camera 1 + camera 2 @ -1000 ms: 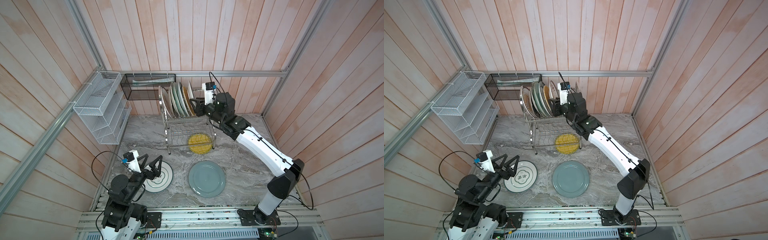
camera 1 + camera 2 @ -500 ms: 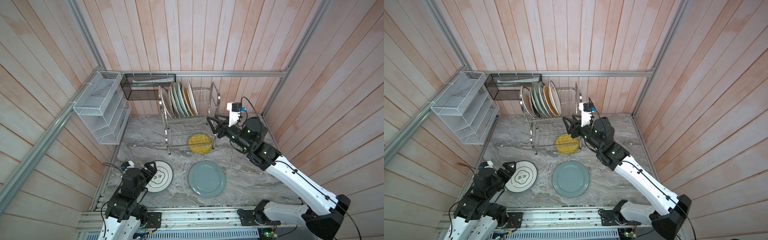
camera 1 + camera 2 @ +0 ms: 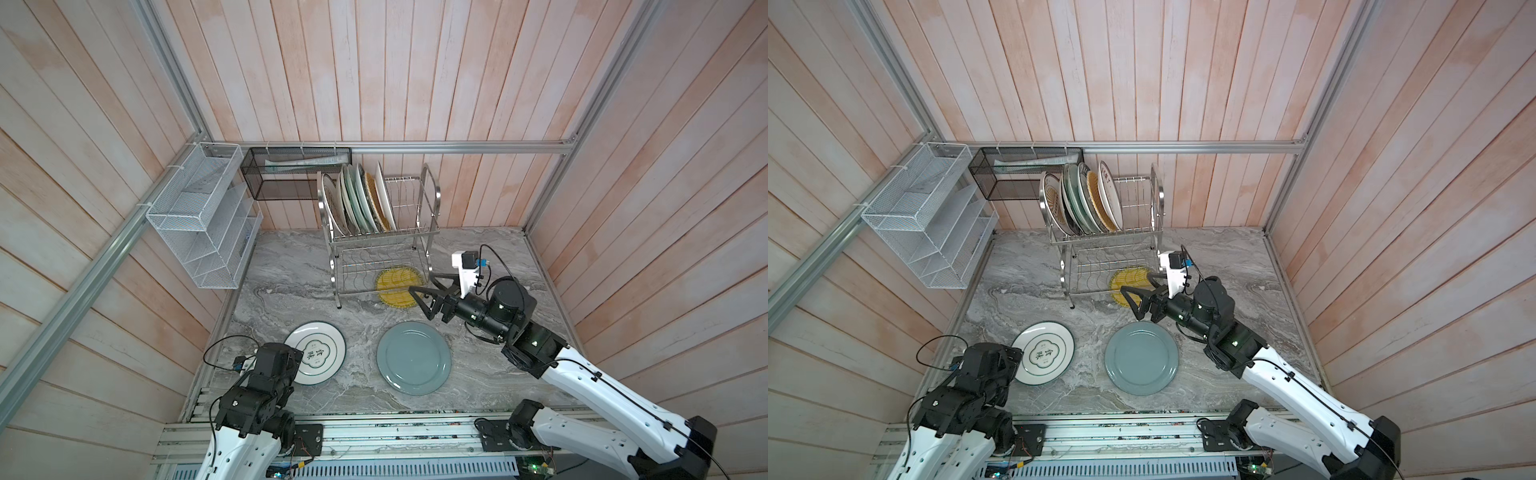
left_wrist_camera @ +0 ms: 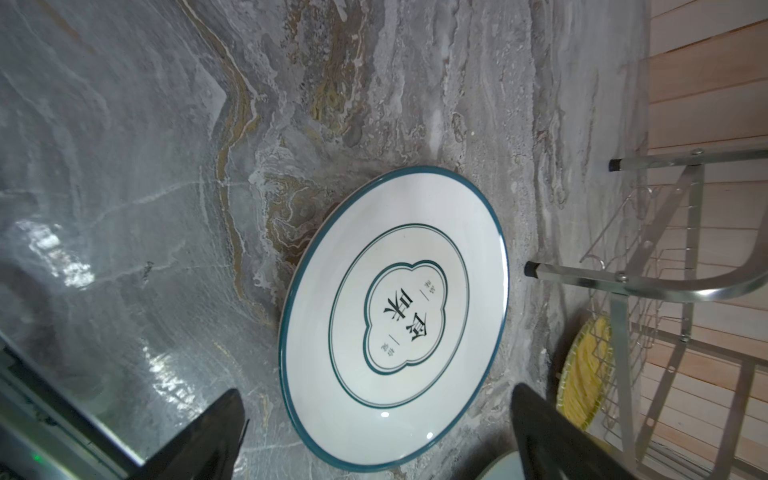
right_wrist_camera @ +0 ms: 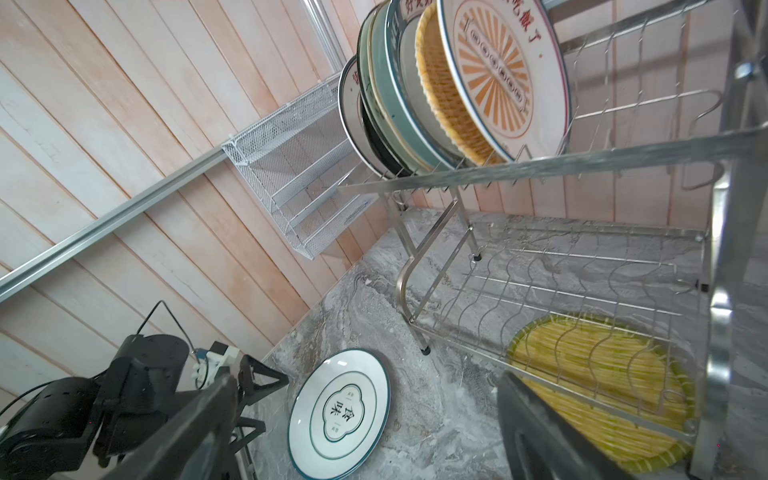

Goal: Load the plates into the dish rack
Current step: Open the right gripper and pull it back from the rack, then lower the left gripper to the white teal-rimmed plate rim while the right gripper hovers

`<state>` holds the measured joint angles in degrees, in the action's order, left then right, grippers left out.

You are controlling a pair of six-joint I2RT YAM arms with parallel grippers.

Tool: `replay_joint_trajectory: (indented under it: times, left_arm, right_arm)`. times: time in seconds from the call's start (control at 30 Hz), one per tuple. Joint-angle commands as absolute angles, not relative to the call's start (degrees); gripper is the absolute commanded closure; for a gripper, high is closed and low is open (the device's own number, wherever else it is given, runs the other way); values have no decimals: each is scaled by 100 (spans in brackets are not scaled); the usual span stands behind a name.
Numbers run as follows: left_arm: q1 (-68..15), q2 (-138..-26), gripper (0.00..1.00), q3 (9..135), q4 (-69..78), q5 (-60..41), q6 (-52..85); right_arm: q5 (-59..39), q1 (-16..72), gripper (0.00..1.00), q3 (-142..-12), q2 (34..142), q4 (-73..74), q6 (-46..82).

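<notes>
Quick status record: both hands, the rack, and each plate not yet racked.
left hand: open, empty, facing the teal-rim plate
right hand: open, empty, in front of the dish rack
dish rack: upper tier holds a row of upright plates; right-side slots free
teal-rim plate: flat on table
grey-blue plate: flat on table
yellow woven plate: flat, partly under the rack's lower tier

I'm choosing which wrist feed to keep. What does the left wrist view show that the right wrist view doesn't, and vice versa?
Left wrist only: a sliver of the grey-blue plate. Right wrist only: plates standing in the upper tier of the dish rack, the sunburst plate nearest, the white mesh organiser, the left arm. Both: the teal-rim plate flat on the marble, the yellow woven plate under the rack's lower wires.
</notes>
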<state>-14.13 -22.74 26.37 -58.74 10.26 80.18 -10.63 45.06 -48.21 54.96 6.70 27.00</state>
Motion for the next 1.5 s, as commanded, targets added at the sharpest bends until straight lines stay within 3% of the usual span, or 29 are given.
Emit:
replay_joint_trajectory:
  times: [0.0,0.27,0.93,1.13,1.37,1.47]
  left_arm:
    - [-1390,-2230,0,2403,-5583,949,7870]
    - [-1393,-2044,0,1720,-4638,350,7554]
    - [-1396,-2426,4,1149,-3797,-288,7646]
    - [-1390,-2370,12,963,-3576,-598,7851]
    - [-1391,-2007,35,659,-3554,-754,8301]
    - [-1391,-1962,37,625,-3665,-760,8366]
  right_arm:
    - [-1259,4579,2,-4631,5597,811,2930]
    - [-1729,4680,2,-4290,5941,1124,3289]
    - [-1521,4737,2,-3921,5889,1346,3497]
    - [-1159,4723,2,-3896,5931,1164,3760]
    - [-650,4720,2,-3528,5742,1562,3538]
    - [-339,4718,2,-3380,5585,1655,3521]
